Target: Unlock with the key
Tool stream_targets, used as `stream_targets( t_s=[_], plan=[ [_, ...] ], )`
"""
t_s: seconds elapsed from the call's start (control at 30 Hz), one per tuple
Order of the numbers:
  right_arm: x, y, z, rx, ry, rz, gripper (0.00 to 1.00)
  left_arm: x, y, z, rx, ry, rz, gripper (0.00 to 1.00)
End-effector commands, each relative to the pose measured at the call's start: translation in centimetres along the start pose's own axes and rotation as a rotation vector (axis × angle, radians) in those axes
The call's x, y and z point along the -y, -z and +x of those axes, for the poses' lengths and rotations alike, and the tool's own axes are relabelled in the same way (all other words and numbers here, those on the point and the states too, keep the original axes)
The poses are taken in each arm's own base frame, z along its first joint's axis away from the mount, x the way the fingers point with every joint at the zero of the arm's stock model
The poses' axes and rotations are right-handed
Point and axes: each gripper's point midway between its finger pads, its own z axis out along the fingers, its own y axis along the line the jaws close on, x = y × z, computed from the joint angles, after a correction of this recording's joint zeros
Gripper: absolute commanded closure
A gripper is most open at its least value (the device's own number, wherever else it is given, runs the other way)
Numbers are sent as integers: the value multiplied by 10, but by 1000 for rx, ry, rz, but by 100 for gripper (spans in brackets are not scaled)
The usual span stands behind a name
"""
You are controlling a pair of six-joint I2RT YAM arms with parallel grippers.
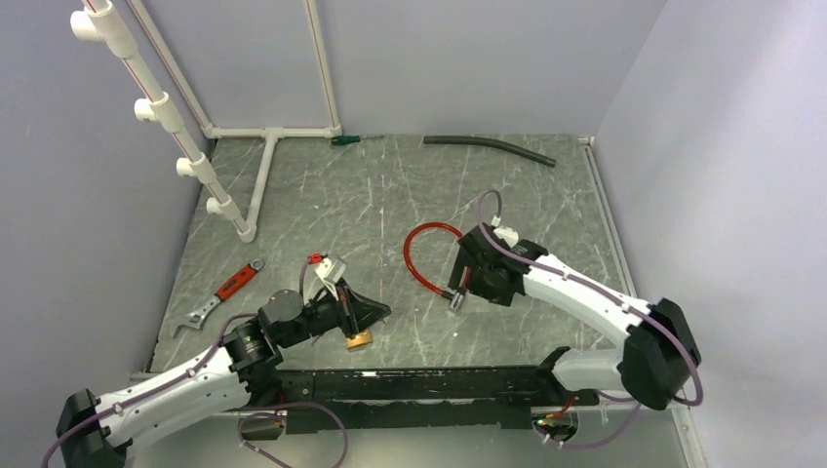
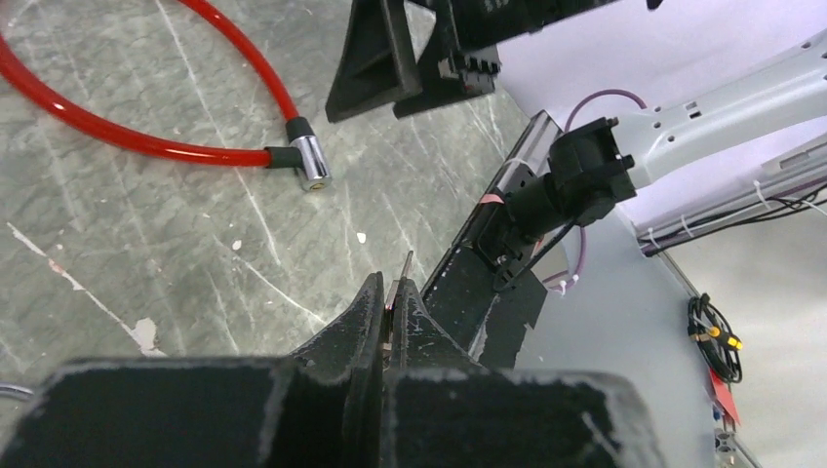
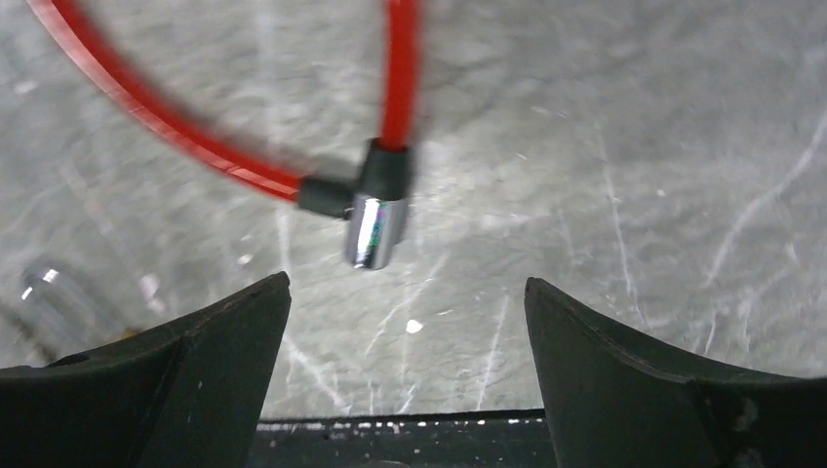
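A red cable lock [image 1: 414, 258] lies looped on the grey table, its chrome lock cylinder [image 1: 456, 302] at the near end. The cylinder also shows in the left wrist view [image 2: 314, 175] and the right wrist view [image 3: 375, 229]. My left gripper [image 2: 393, 288] is shut on a thin metal key [image 2: 405, 265], whose blade sticks out past the fingertips. It sits left of the cylinder, apart from it [image 1: 378, 314]. A brass-coloured piece [image 1: 359, 339] shows under it. My right gripper [image 3: 407, 283] is open and empty, hovering just over the cylinder [image 1: 466, 285].
A red-handled adjustable wrench [image 1: 219, 292] lies at the left. A white PVC pipe frame [image 1: 263, 175] stands at the back left. A black hose [image 1: 488, 146] and a green-handled tool [image 1: 343, 139] lie at the back. A black rail [image 1: 419, 385] runs along the near edge.
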Motion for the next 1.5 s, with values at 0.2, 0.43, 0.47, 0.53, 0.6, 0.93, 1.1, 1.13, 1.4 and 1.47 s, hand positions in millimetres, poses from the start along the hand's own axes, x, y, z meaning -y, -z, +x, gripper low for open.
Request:
stream_targets(
  t_s=[0.2, 0.43, 0.47, 0.53, 0.6, 0.93, 1.1, 1.13, 1.4, 1.47],
  plan=[
    [29, -29, -7, 92, -284, 235, 12, -8, 3, -4, 42, -13, -30, 100],
    [17, -62, -3, 37, -294, 295, 22, -11, 4, 5, 33, 9, -20, 100],
    [15, -66, -4, 33, -287, 301, 23, -11, 5, 6, 31, 12, -19, 100],
    [12, -72, -5, 32, -281, 306, 24, -10, 5, 8, 26, 19, -16, 100],
    [11, -75, -6, 33, -277, 317, 26, -10, 5, 10, 20, 22, -11, 100],
    [22, -88, 23, -83, -291, 395, 49, -20, 4, 20, 19, 33, -26, 100],
    [21, -90, 29, -112, -312, 408, 89, -29, 3, 27, -1, 33, -63, 100],
    [22, -89, 30, -106, -334, 405, 100, -32, 2, 28, -5, 32, -77, 100],
    [-1, -49, -10, 62, -525, 213, 100, -45, -12, 21, 66, 64, -125, 100],
    [-12, -37, -22, 97, -563, 134, 100, -49, -18, 13, 112, 70, -142, 100]
  ],
)
